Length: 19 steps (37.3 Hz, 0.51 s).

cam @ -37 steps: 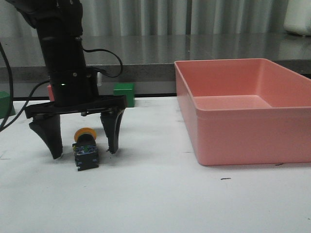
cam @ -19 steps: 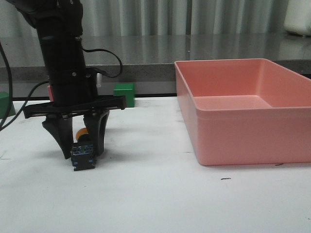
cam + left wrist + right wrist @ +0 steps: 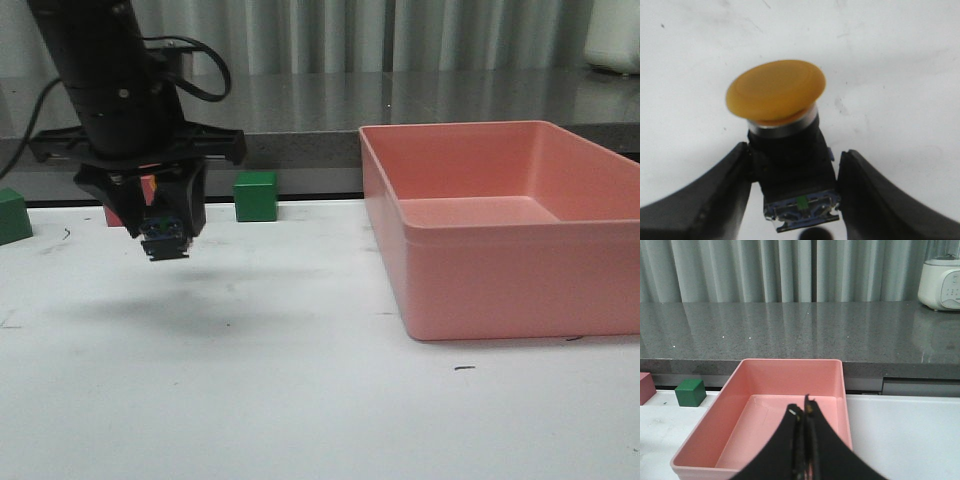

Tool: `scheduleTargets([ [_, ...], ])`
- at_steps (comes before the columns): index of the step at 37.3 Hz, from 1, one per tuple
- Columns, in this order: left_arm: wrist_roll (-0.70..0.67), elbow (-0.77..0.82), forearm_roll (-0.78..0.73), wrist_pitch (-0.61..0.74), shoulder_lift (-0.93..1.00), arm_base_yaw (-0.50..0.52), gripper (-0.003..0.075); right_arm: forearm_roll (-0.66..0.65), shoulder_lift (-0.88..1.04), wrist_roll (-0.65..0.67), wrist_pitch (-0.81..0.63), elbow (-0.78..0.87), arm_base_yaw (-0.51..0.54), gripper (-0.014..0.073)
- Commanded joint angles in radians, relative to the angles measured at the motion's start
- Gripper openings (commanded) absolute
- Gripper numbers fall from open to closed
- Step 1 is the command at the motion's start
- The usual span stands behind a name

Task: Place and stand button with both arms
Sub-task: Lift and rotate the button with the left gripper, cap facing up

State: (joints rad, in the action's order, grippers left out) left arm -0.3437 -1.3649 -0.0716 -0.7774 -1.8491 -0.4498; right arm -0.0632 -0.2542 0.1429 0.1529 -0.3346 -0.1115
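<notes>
A: Where is the button (image 3: 785, 150)?

B: In the air above the desk (image 3: 300, 400), pinched at its dark base by the left claw (image 3: 157, 225). It looks small, light and stiff; the round cap seems slippery, so the blocky base is the better hold.

A: What differs between views?

B: Only the left wrist view shows the yellow cap clearly. The right wrist view shows the right claw (image 3: 804, 415) pressed together, empty, above the pink bin (image 3: 735, 385)
</notes>
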Motion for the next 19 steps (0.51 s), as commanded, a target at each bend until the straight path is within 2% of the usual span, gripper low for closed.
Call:
scheduleTargets([
  [1, -0.041, 0.106, -0.059, 0.201, 0.153, 0.007, 0.0197, -0.01, -0.006, -0.01, -0.084, -0.026, 0.006, -0.007],
  [11, -0.048, 0.437, -0.167, 0.621, 0.354, 0.046, 0.0197, -0.01, -0.006, -0.01, -0.084, -0.026, 0.006, -0.007],
  [16, -0.048, 0.594, -0.207, 0.85, 0.399, 0.074, 0.0197, -0.01, -0.006, -0.01, -0.084, -0.026, 0.006, -0.007],
  [19, -0.046, 0.662, -0.209, 0.945, 0.401, 0.098, 0.0197, -0.01, -0.006, -0.01, -0.084, -0.026, 0.006, -0.007],
])
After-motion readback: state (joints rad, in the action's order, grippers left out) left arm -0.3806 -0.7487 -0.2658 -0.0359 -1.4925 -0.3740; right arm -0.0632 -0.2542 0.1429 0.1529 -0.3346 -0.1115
